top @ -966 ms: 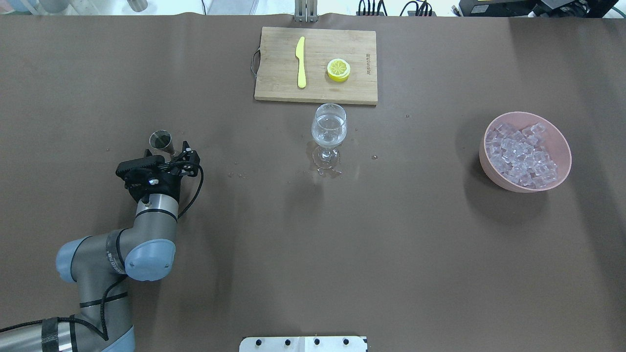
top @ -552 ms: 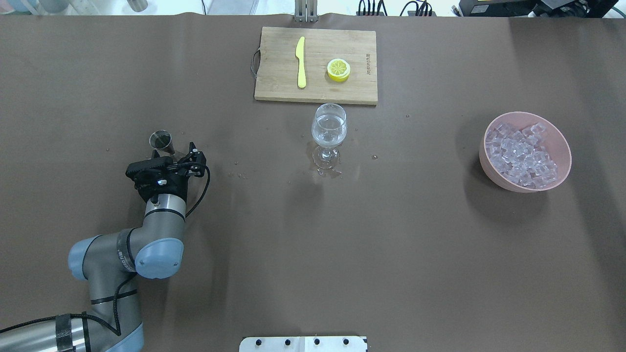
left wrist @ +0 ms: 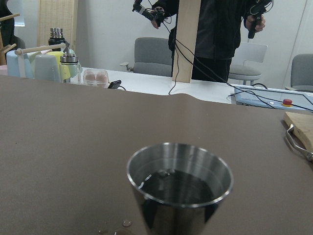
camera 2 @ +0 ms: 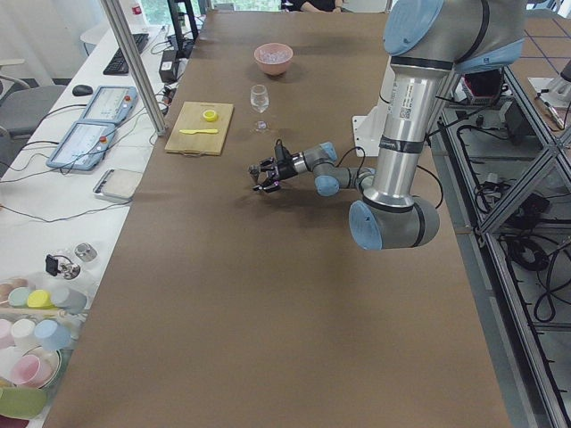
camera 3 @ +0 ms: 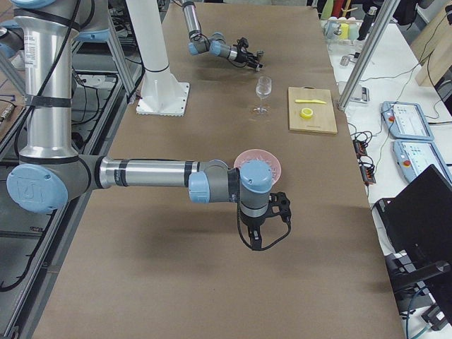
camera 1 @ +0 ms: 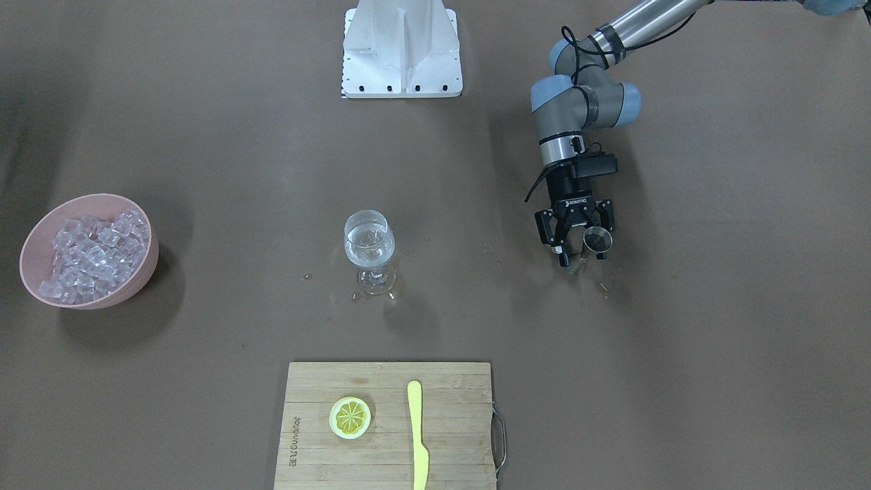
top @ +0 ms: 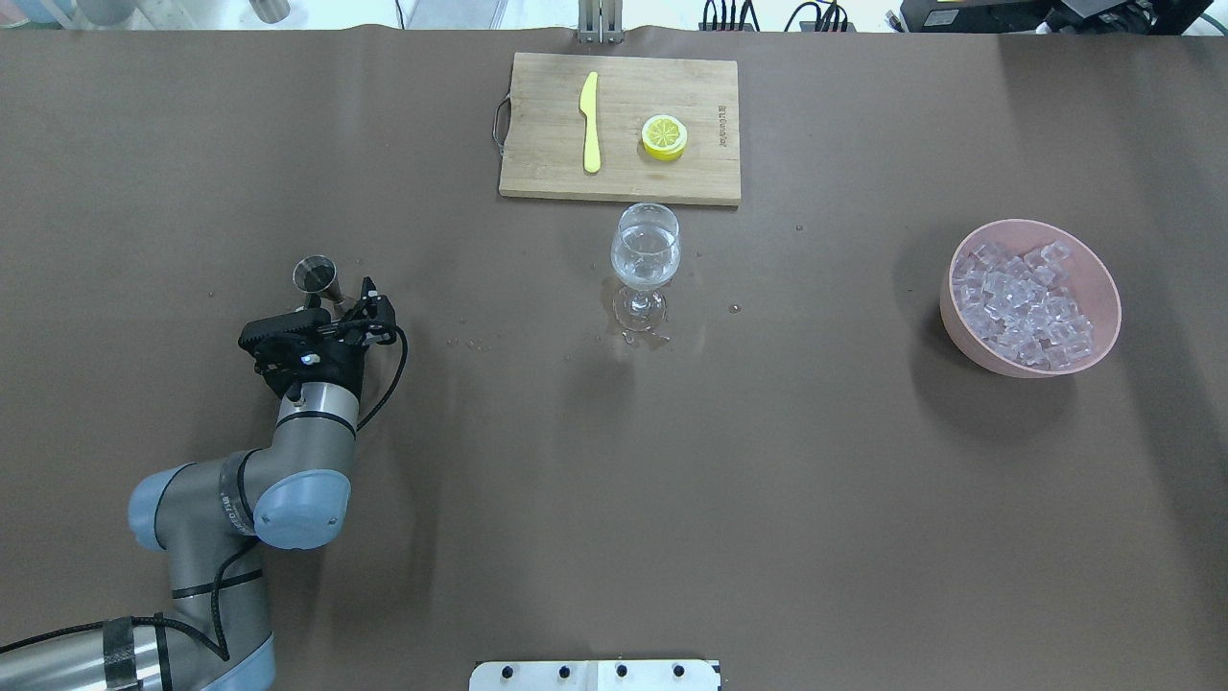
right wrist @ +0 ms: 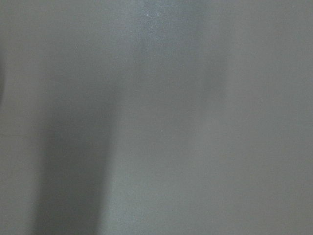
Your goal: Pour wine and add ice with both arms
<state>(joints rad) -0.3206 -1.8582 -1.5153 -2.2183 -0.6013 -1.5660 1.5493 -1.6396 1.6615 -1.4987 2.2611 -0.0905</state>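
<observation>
Steel cup (top: 315, 274) stands upright on the brown bench (top: 672, 480) at middle left of the overhead view. It holds a little clear liquid. The left tool (top: 336, 297) sits just beside it with its fingers spread and pinching nothing; whether a finger touches the cup cannot be told.

The wine (top: 646, 261) fills the lower part of a stemmed glass (top: 646, 251) at the centre of the bench, well apart from the cup. Droplets lie around the foot of the glass.

The ice (top: 1022, 302) is heaped in a pink bowl (top: 1103, 278) at middle right.

A wooden board (top: 537, 125) at top centre carries a yellow knife (top: 590, 120) and a lemon slice (top: 664, 136).

The right tool (camera 3: 281, 205) hangs over the bench near the bowl. It shows only in the right-side view, with its fingers spread.
</observation>
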